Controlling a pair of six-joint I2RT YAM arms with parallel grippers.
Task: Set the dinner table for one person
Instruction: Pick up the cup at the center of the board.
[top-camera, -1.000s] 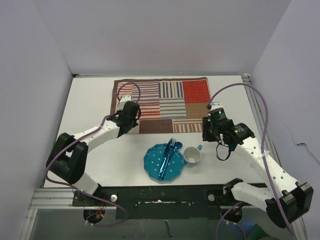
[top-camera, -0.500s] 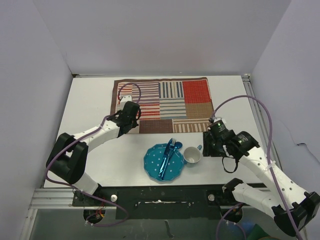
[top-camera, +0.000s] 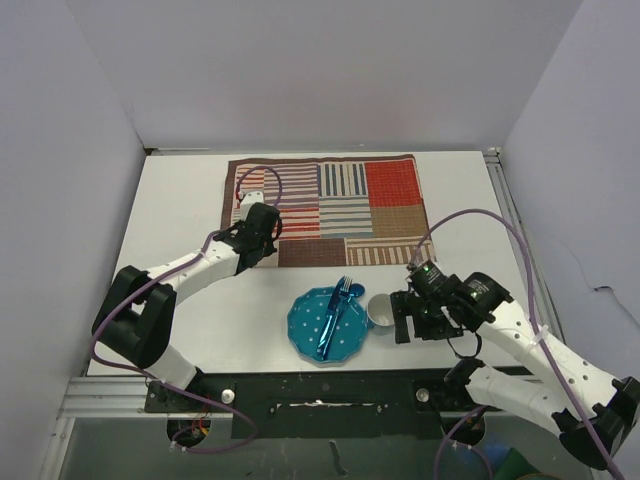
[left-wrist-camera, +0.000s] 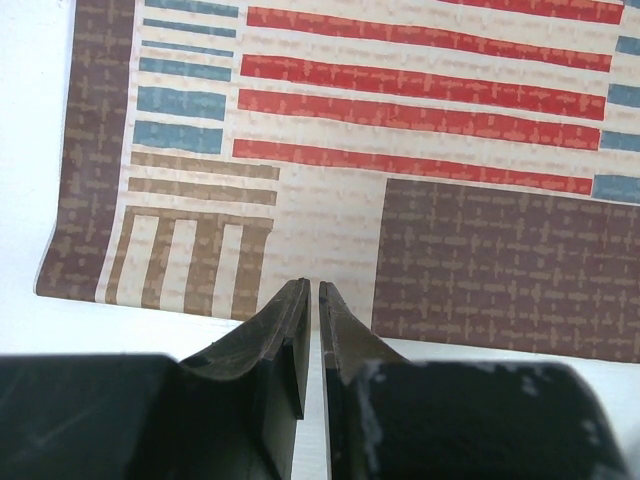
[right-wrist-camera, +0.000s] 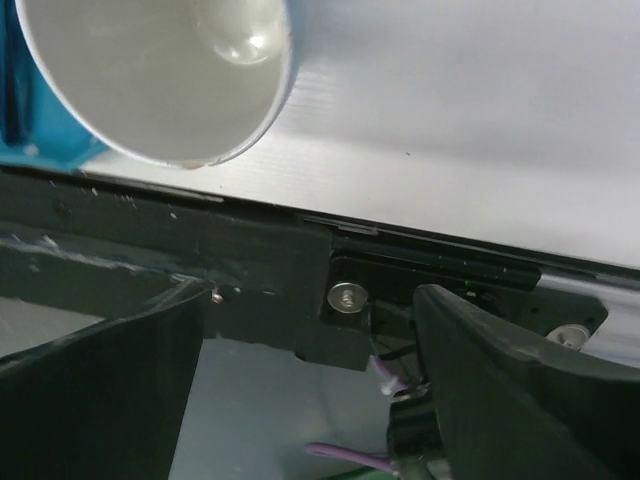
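White tabletop, the dinner table (top-camera: 190, 200), is seen from above, closed in by pale walls (top-camera: 320, 70). A striped patchwork mat (top-camera: 325, 210) is laid at its far middle. Toward the near edge a blue dotted plate (top-camera: 305, 335) is set, with blue cutlery (top-camera: 340, 300) lying on it. A white cup (top-camera: 380, 310) stands just beside the plate on the right. The left gripper (top-camera: 262, 235) is held over the mat's near-left part. The right gripper (top-camera: 405, 320) is placed close against the cup's right side; contact cannot be judged from this view.

From the left wrist, the jaws are seen drawn almost together, with only a thin slit between them and nothing gripped. Their tips lie over the mat near its near edge.

From the right wrist, the fingers (right-wrist-camera: 100, 380) are seen spread wide, and nothing is held. The cup is noted at upper left, apart from both fingers. Bare table lies behind it and a black base bar (right-wrist-camera: 250, 265) below.
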